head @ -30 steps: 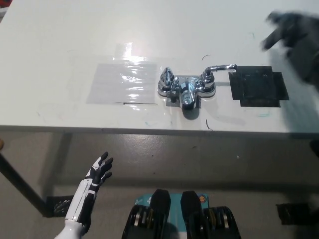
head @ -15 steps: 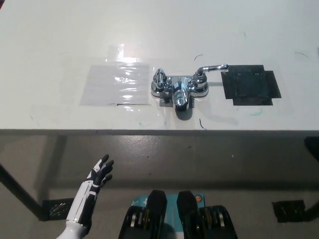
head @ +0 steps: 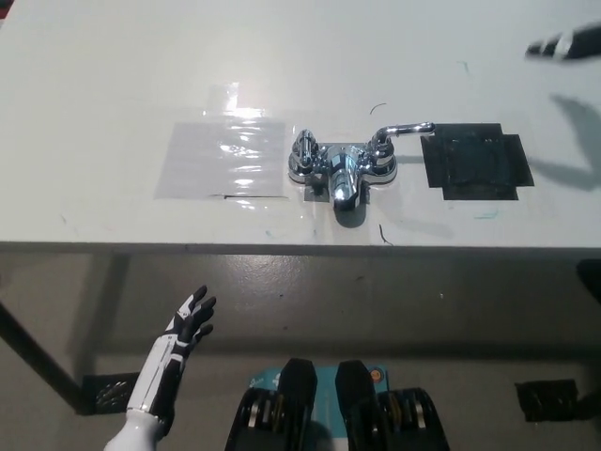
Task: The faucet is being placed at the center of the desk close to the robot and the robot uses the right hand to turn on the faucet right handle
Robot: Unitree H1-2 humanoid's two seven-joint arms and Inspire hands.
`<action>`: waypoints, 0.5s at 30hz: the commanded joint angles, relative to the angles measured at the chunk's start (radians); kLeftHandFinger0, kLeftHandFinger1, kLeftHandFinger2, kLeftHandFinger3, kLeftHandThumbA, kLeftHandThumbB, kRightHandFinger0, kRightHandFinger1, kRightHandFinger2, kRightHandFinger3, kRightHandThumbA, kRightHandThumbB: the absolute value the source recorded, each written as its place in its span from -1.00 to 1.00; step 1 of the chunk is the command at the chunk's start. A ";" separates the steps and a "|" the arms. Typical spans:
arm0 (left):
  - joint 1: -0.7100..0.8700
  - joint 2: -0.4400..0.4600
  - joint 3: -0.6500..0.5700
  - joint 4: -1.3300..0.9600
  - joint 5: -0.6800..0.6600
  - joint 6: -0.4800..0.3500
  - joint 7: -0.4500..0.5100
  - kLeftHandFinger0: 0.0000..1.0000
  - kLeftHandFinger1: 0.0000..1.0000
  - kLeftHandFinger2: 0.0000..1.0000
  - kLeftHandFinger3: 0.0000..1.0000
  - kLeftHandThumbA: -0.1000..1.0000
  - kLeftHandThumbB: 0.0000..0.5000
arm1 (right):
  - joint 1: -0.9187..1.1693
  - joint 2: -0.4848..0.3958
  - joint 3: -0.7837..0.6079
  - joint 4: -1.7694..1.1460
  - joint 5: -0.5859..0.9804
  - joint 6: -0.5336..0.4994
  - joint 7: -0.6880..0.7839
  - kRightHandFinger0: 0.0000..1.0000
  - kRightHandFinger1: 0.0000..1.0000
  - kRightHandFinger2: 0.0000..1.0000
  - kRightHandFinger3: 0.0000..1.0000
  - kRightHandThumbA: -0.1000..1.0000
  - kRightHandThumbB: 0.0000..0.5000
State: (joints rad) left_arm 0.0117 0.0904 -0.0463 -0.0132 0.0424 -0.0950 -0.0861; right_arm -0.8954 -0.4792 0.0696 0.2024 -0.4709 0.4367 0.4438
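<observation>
1. The white left hand (head: 191, 318) hangs below the desk's near edge at lower left, fingers spread and holding nothing, as it did half a second ago.
2. A clear taped sheet (head: 222, 158) lies left of centre on the desk (head: 113, 66).
3. The faucet (head: 342, 167) stands at the centre, near the near edge, its right handle (head: 404, 129) pointing right toward a black taped patch (head: 476, 166); nothing touches it.
4. The black right hand (head: 565, 44), out of view half a second ago, reappears as a blur at the far right edge; its grasp cannot be told.
</observation>
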 commanded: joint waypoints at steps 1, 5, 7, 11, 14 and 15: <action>-0.182 0.015 0.035 -0.010 -0.057 0.019 -0.010 1.00 1.00 1.00 1.00 1.00 -0.59 | 0.238 0.111 -0.416 -1.152 0.602 -0.103 -0.286 1.00 1.00 1.00 1.00 1.00 -0.19; -0.221 0.013 0.037 0.006 -0.062 0.024 -0.010 1.00 1.00 1.00 1.00 1.00 -0.61 | 0.306 0.141 -0.354 -1.152 0.556 -0.244 -0.319 1.00 1.00 1.00 1.00 1.00 -0.18; -0.247 0.013 0.041 0.012 -0.062 0.027 -0.006 1.00 1.00 1.00 1.00 1.00 -0.60 | 0.297 0.146 -0.344 -1.152 0.543 -0.264 -0.318 1.00 1.00 1.00 1.00 1.00 -0.17; -0.272 0.018 0.037 0.022 -0.064 0.024 -0.016 1.00 1.00 1.00 1.00 1.00 -0.62 | 0.291 0.141 -0.361 -1.152 0.556 -0.293 -0.329 1.00 1.00 1.00 1.00 1.00 -0.19; -0.295 0.019 0.037 0.032 -0.059 0.028 -0.013 1.00 1.00 1.00 1.00 1.00 -0.57 | 0.320 0.154 -0.358 -1.152 0.598 -0.319 -0.344 1.00 1.00 1.00 1.00 1.00 -0.02; -0.297 0.019 0.038 0.031 -0.059 0.030 -0.013 1.00 1.00 1.00 1.00 1.00 -0.57 | 0.326 0.158 -0.356 -1.152 0.606 -0.324 -0.346 1.00 1.00 1.00 1.00 1.00 -0.02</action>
State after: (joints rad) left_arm -0.1181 0.0908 -0.0455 0.0176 0.0422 -0.0767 -0.0861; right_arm -0.5019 -0.3380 -0.0239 -0.2336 -0.3236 0.4229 0.4148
